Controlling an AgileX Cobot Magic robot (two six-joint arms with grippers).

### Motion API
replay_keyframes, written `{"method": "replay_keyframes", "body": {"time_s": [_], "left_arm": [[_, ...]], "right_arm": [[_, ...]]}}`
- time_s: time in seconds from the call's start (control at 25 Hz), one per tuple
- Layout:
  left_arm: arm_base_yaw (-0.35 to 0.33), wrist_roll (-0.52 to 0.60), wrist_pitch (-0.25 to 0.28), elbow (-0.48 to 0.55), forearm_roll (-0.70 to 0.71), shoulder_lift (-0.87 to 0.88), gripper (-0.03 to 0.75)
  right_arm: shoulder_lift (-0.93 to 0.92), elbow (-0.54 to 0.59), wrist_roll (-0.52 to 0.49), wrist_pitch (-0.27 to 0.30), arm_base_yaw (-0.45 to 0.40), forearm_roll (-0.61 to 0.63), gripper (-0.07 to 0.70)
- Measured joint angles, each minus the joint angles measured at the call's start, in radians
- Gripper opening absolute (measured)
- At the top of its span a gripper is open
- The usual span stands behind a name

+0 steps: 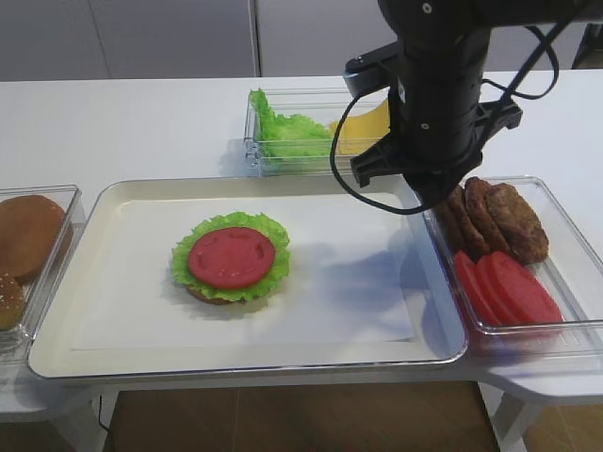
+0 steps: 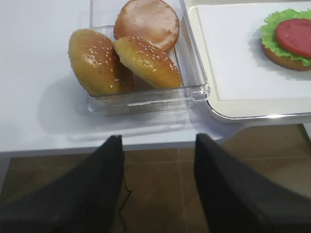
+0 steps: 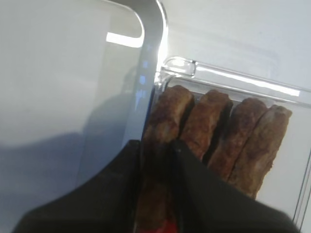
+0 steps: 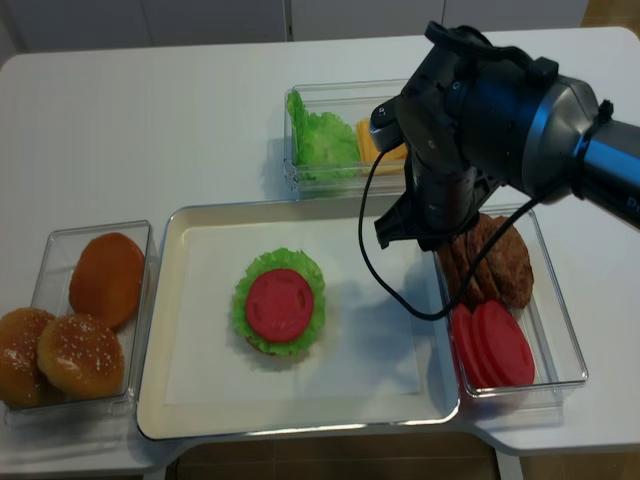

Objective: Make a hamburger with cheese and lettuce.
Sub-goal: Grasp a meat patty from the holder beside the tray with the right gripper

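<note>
I am working in what is looking like a robot test lab staged as a food-prep station, not a real kitchen. A plain white table [image 1: 141, 122] is standing before blank grey wall panels [image 1: 132, 38], over a brown tiled floor [image 2: 160, 194]. Clear rectangular plastic bins [image 4: 560, 330] are sitting around a cream rectangular tray [image 1: 104, 282], holding glossy imitation food. My black jointed arm [image 4: 500, 110] with its trailing black cable [image 4: 375, 260] is hanging over the setup.
</note>
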Motion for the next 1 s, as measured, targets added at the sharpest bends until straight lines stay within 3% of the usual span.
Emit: {"method": "replay_keyframes", "body": {"time_s": [0.4, 1.0], "left_arm": [[0.000, 0.000, 0.000, 0.000, 0.000, 0.000, 0.358], [0.000, 0.000, 0.000, 0.000, 0.000, 0.000, 0.358]], "right_arm": [[0.000, -0.002, 0.004, 0.008, 0.000, -0.002, 0.113], [-0.054, -0.039, 0.018, 0.022, 0.000, 0.000, 0.111]]}}
